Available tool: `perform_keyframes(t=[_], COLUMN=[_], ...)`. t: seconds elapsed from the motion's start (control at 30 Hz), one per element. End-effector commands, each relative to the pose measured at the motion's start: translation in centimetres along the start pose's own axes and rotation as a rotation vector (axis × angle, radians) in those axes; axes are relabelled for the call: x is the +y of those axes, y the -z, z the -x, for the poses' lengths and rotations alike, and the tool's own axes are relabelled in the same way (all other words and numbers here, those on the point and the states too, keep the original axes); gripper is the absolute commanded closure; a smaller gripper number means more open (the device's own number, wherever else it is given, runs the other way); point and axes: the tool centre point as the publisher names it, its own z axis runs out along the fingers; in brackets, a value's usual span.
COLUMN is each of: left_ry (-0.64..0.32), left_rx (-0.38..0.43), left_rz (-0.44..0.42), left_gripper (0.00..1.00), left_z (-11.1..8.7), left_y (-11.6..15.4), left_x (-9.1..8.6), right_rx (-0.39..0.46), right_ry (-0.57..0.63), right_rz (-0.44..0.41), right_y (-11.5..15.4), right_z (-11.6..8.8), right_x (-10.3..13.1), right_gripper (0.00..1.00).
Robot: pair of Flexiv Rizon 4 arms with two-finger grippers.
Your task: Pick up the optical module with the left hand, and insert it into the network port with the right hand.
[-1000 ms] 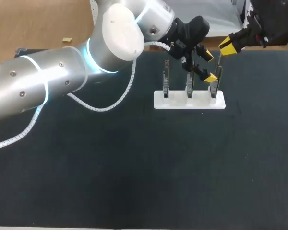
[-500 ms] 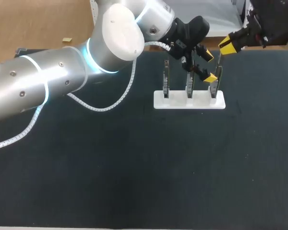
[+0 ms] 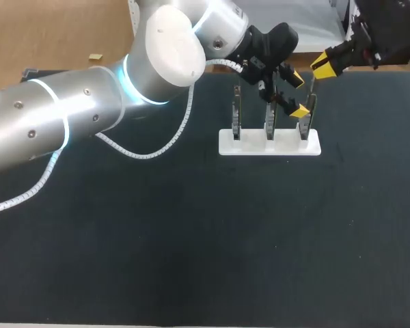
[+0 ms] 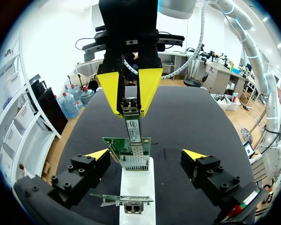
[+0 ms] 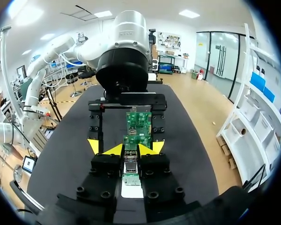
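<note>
Insertion step: right gripper point(image 4: 130, 91) holds optical module point(image 4: 132, 123) at network port point(image 4: 133, 160)

Yellow fingers of the right gripper pinch the optical module's upper end from two sides. The long body hangs straight down, lined up with the port. Gripping high probably keeps the fingers clear of the cage on the push.

The module's lower end meets the mouth of the network port, a metal cage on an upright green board point(image 4: 111, 143). How deep it sits can't be told.

The left gripper point(image 4: 146, 157) is spread wide and holds nothing. Its tips sit either side of that board, apart from it. It looks parked there to leave the right arm room.

The board stands in a white stand point(image 4: 139, 185). In the head view the stand carries three upright boards, and the right gripper is over the rightmost one. A second board point(image 4: 124, 201) sits nearer the left wrist.

Module look: slim, rectangular, silvery metal shell, with a white label along the face toward the left wrist camera and a darker end at the fingers. Rigid, so it should slide in only if kept square.
</note>
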Motion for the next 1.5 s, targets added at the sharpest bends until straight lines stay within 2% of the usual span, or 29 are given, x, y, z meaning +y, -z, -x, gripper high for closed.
perform_keyframes(t=[0.03,0.53,0.57,0.6,1.13,1.17,1.2,1.23,1.5], left_ry=[0.001,0.001,0.001,0.001,0.001,0.001,0.001,0.001,0.001], left_rx=[0.006,0.006,0.006,0.006,0.006,0.006,0.006,0.006,0.006], left_rz=[-0.004,-0.004,-0.004,-0.004,-0.004,-0.004,-0.004,-0.004,-0.004], left_gripper=[0.00,0.00,0.00,0.00,0.00,0.00,0.00,0.00,0.00], left_z=[0.1,0.1,0.1,0.1,0.1,0.1,0.1,0.1,0.1], left_y=[0.0,0.0,0.0,0.0,0.0,0.0,0.0,0.0,0.0], left_x=[0.2,0.2,0.2,0.2,0.2,0.2,0.2,0.2,0.2], right_rx=[0.002,0.013,0.013,0.013,-0.082,-0.084,-0.088,-0.086,-0.077], right_ry=[-0.004,-0.017,-0.017,-0.018,-0.023,-0.019,-0.016,-0.007,0.008], right_rz=[-0.001,-0.003,-0.003,-0.003,0.005,0.002,0.004,0.008,0.004], right_y=[-0.2,-0.4,-0.4,-0.4,1.1,1.2,1.2,1.3,1.1], right_z=[-0.1,-0.5,-0.5,-0.5,1.1,1.3,1.3,1.4,1.6], right_x=[0.0,0.0,0.0,0.0,-0.3,-0.4,-0.4,-0.4,-0.4], right_gripper=[1.00,1.00,0.62,0.00,0.00,0.41,0.75,1.00,1.00])
